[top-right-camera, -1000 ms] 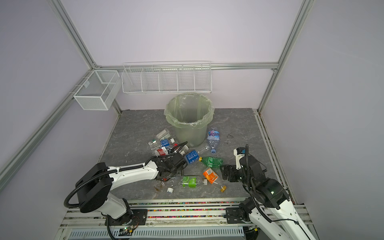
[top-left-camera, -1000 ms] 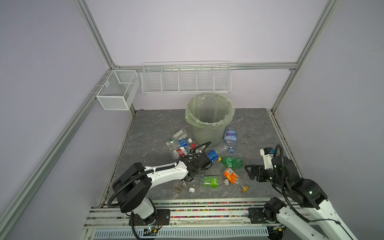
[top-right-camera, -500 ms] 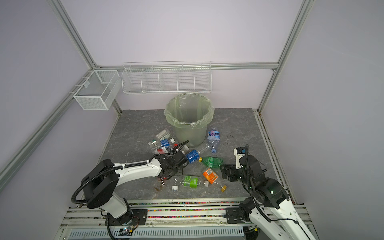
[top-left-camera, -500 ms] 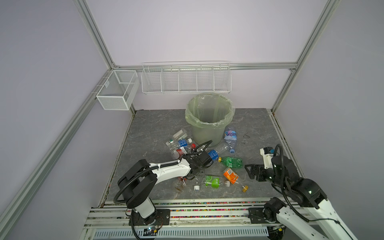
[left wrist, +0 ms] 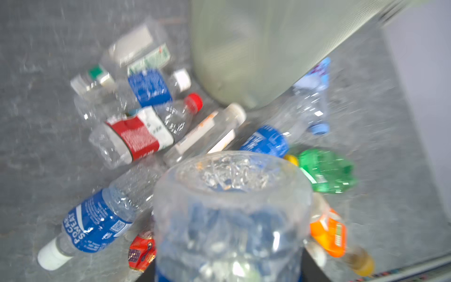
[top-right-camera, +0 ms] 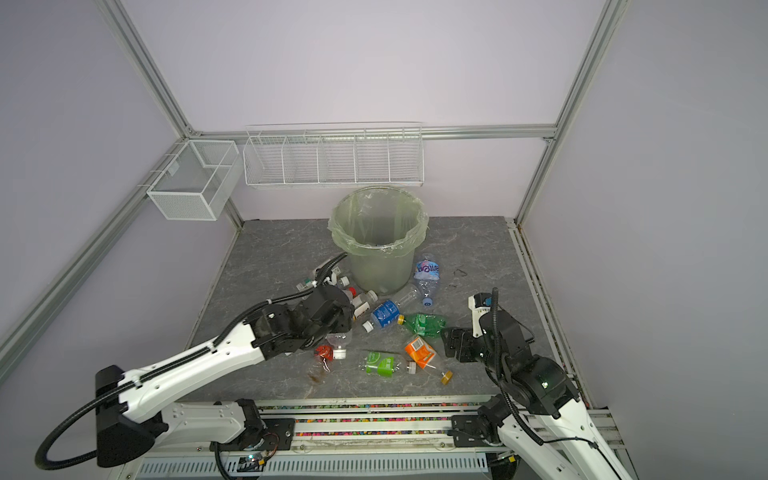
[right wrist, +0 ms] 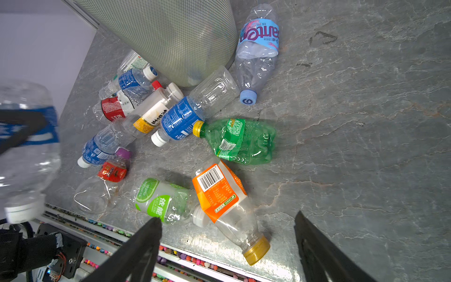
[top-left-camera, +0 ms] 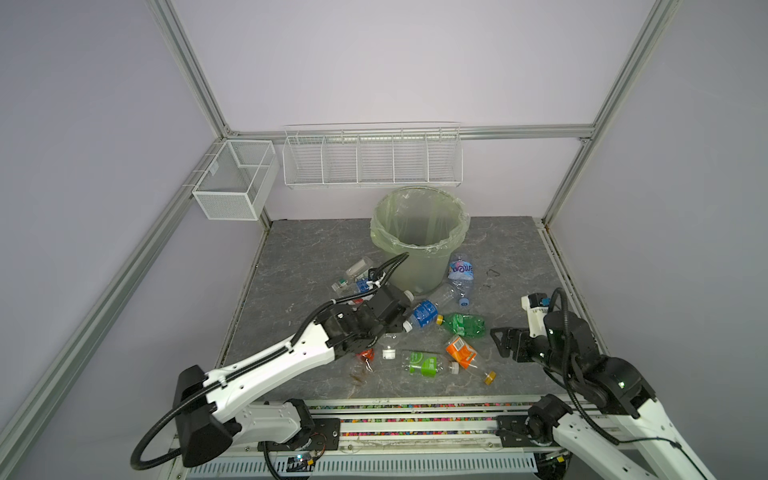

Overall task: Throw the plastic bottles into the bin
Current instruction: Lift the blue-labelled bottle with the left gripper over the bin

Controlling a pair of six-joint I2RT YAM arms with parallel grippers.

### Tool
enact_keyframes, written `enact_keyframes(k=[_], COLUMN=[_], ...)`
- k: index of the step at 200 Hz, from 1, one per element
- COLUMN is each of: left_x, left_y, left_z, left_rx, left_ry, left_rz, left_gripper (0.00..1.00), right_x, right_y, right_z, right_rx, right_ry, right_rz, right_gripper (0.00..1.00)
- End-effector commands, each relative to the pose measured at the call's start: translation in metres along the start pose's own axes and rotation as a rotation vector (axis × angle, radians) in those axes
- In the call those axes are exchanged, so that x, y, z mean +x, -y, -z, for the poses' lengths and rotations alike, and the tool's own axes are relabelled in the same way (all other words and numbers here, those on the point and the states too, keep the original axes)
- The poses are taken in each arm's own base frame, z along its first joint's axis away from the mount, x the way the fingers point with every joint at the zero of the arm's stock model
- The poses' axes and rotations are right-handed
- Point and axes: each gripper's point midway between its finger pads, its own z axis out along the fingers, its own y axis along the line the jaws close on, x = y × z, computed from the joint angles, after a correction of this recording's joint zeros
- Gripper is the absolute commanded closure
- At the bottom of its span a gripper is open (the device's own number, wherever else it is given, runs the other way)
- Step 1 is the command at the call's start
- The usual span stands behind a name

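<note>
Jaws of the left gripper (left wrist: 228,268) pinch a clear blue-labelled bottle (left wrist: 231,207) across its label, white cap pointing down, at the left of the scatter. The other plastic bottles (top-left-camera: 424,313) lie on the grey table (top-left-camera: 311,257), on the near side of the bin (top-left-camera: 419,257), which stands far centre. At near right, the right gripper (right wrist: 227,217) hangs spread wide and holds nothing, just right of the orange-labelled bottle (right wrist: 219,190).
</note>
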Motion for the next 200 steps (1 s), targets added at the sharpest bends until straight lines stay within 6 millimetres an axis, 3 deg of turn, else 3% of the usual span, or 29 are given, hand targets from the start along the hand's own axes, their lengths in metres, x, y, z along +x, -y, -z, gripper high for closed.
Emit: enact_keyframes(k=[1,46,81,149,200], left_x=[-0.043,-0.111,-0.144,-0.173,-0.187], left_y=[0.005,0.034,0.057,0.086,0.107], left_z=[0.042,0.110,0.143,0.161,0.151], left_rx=[0.046,0.249,0.352,0.410,0.433], left_ry=[0.151,0.441,0.617,0.802,0.857], left_rz=[-0.039,-0.097,-0.173,-0.262,-0.291], left_gripper=[0.57,0.59,0.59,0.59,0.60], right_x=[-0.010,-0.009,-0.007,-0.005,-0.005], right_y=[-0.005,-0.006,-0.004,-0.004,-0.005], right_z=[0.008,0.009,0.009,0.005,0.003], right_rx=[-0.019,-0.027,-0.026,-0.027,-0.033], right_ry=[0.036,0.042,0.039,0.038,0.039], right_rz=[-0.007,-0.009,-0.010,-0.015,-0.020], right_gripper=[0.12,0.12,0.12,0.12,0.12])
